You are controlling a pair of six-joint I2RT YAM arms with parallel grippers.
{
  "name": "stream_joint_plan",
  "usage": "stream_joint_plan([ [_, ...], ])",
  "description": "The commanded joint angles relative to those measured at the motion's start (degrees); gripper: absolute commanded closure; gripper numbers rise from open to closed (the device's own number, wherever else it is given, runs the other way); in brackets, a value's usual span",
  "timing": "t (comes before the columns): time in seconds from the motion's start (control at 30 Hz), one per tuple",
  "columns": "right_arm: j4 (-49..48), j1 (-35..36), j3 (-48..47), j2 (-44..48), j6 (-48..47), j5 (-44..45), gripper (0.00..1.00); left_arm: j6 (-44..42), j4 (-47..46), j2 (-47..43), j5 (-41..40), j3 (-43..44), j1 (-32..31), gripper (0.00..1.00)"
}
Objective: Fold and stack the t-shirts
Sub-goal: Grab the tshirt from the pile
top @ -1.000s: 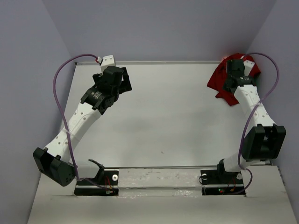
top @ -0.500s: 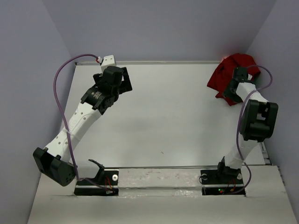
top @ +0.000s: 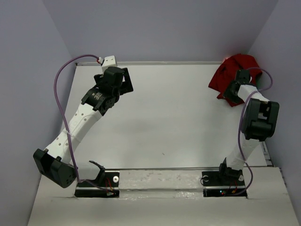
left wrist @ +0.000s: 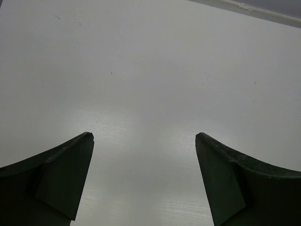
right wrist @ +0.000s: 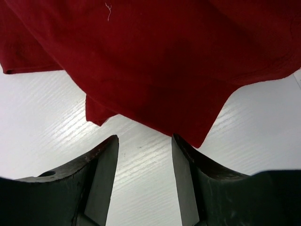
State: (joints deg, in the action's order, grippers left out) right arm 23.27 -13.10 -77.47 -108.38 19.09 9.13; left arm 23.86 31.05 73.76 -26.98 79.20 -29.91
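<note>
The task looks barely begun. The dark red shirt (top: 225, 80) lies crumpled and unfolded at the two o'clock corner of the table (top: 174, 122). No green or pink shirt shows in any view, and there is no stack. The right gripper (right wrist: 145, 141) sits at the shirt's near edge, jaws parted and holding nothing. The left gripper (left wrist: 144, 139) hangs spread wide over the table near eleven o'clock. Grasping, spreading, folding and stacking all remain.

No readable text, labels, brands or numbers anywhere: not on the arms, shirt, bench or walls.
</note>
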Motion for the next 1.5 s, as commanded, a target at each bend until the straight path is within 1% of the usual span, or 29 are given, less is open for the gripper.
stream_joint_plan([
  [0.0, -3.05, -1.57, -0.58, 0.54, -0.55, 0.45, 0.45, -1.09, -1.60, -1.77, -0.26, 0.08, -0.32, 0.01],
  [0.43, -2.96, -2.72, -3.21, -4.82, 0.42, -0.95, 0.45, -0.92, -1.08, -2.47, 0.44, 0.96, -0.24, 0.01],
  [0.67, -3.31, -2.72, -3.65, -6.41, 0.86, -1.57, 0.49, -1.09, -0.99, -2.30, 0.18, 0.87, -0.24, 0.01],
  [0.73, -3.40, -2.72, -3.74, -6.41, 0.86, -1.57, 0.62, -1.01, -0.90, -1.95, 0.18, 0.87, -0.24, 0.01],
  [0.77, -3.40, -2.72, -3.65, -6.23, 1.03, -1.39, 0.62, -1.01, -0.81, -1.86, 0.18, 0.70, -0.24, 0.01],
  [0.8, -3.58, -2.72, -3.13, -5.71, 1.12, -1.65, 0.76, -0.92, -0.90, -1.86, 0.18, 0.52, -0.24, 0.01],
  [0.87, -3.84, -2.72, -2.69, -5.18, 1.39, -1.39, 0.88, -1.00, -1.16, -1.95, 0.09, 0.34, -0.24, 0.01],
  [0.9, -4.02, -2.72, -2.42, -5.00, 1.39, -1.39, 1.00, -1.01, -1.25, -1.86, 0.00, 0.08, -0.24, 0.01],
  [1.07, -4.11, -2.72, -2.33, -3.95, 1.56, -0.42, 1.00, -0.92, -1.34, -1.51, 0.18, -0.10, -0.24, 0.01],
  [1.23, -4.28, -2.72, -3.38, 3.25, 0.78, -0.51, 1.00, -0.66, -1.60, -1.51, 0.18, -0.18, -0.24, 0.01],
  [1.33, -3.06, -0.61, -8.20, 8.26, -1.07, 0.18, 1.00, -0.13, -2.48, -1.60, 0.96, -1.32, -0.24, 0.01],
  [1.37, -1.05, 0.52, -10.14, 9.31, -2.21, 0.28, 1.00, 0.13, -2.57, -1.69, 1.49, -1.59, -0.32, 0.01],
  [1.4, -0.16, 0.53, -14.85, 10.98, -2.83, -1.03, 1.00, 0.31, -2.83, -1.51, 1.76, -2.20, -0.32, 0.01],
  [1.47, 3.34, 1.41, -20.06, 12.21, -4.23, -2.61, 1.00, 0.40, -3.62, -1.42, 1.93, -3.08, -0.24, 0.01],
])
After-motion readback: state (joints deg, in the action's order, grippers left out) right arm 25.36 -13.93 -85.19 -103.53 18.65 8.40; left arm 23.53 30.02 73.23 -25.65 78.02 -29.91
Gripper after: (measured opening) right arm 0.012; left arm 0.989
